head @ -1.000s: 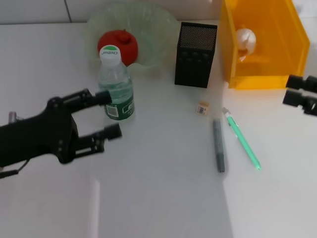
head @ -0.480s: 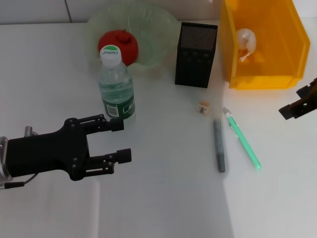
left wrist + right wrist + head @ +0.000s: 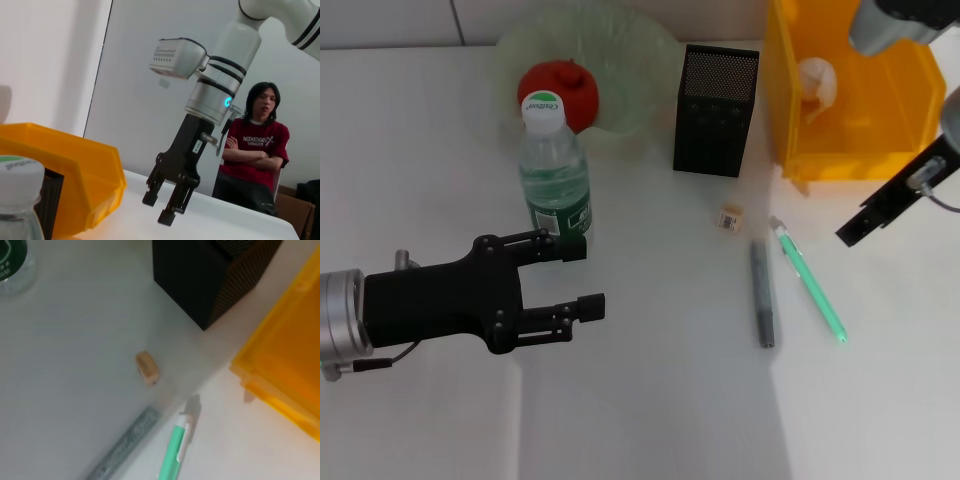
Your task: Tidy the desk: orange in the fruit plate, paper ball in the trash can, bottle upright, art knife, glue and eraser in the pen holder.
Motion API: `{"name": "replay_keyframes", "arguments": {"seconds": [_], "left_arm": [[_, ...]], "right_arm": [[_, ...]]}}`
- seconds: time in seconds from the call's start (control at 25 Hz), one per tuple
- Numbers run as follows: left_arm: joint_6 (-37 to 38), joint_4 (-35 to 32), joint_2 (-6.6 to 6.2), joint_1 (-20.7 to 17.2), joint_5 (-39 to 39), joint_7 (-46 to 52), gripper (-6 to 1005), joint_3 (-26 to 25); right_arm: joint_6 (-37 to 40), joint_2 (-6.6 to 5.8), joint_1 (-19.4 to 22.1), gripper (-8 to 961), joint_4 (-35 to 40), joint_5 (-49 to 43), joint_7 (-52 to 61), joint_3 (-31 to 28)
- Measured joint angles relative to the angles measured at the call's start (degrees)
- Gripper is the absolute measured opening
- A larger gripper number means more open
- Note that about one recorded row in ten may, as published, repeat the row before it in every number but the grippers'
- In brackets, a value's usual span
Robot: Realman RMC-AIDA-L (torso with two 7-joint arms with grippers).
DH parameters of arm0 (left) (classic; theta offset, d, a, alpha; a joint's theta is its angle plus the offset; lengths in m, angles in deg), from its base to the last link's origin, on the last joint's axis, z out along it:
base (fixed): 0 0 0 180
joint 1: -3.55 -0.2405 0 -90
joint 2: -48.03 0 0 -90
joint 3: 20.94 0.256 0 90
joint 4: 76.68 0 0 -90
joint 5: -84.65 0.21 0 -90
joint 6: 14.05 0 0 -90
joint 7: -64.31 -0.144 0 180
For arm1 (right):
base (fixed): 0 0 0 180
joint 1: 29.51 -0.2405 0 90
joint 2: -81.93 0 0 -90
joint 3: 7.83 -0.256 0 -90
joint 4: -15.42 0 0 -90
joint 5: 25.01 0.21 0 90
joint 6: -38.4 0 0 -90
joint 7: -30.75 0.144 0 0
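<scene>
A robotics lab: a seated onlooker watches across a bare white table against plain walls.

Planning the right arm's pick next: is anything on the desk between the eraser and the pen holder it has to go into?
Nothing visible does. The eraser lies alone on bare desk just in front of the pen holder; the grey stick and green pen lie on its other side. The right gripper hangs open nearby.

Person in red tee, arms crossed.
</scene>
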State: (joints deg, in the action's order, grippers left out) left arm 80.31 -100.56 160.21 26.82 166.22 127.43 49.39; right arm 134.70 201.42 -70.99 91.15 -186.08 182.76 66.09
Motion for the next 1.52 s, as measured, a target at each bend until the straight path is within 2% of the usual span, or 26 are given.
{"name": "replay_keyframes", "arguments": {"seconds": [0.12, 0.32, 0.64, 0.84, 1.12, 1.52], "left_arm": [[-0.6, -0.02, 0.03, 0.17, 0.02, 0.42, 730, -0.01], [-0.99, -0.1, 0.06, 0.19, 0.06, 0.76, 730, -0.31], [-1.8, 0.01, 0.46, 0.35, 0.09, 0.77, 729, -0.08], [-2.32, 0.01, 0.68, 0.42, 0.09, 0.81, 728, 0.09], [-2.63, -0.12, 1.53, 1.45, 1.67, 1.54, 728, 0.01], [-3.55, -0.23, 1.96, 1.64, 2.39, 1.66, 728, -0.17]], "right_arm": [[-6.09, 0.11, 0.32, 653, -2.86, 0.82, 1.84, 5.17], [-11.23, 0.09, 1.4, 639, -4.91, 4.38, 3.02, 9.42], [-14.31, 0.15, 0.88, 616, -9.09, 5.37, 3.11, 9.96], [-16.08, 0.23, 0.86, 372, -11.02, 5.48, 3.09, 10.83], [-18.09, 0.17, 1.16, 372, -11.8, 7.46, 3.09, 12.37], [-18.81, 0.13, 0.83, 371, -13.9, 7.63, 2.94, 12.45]]}}
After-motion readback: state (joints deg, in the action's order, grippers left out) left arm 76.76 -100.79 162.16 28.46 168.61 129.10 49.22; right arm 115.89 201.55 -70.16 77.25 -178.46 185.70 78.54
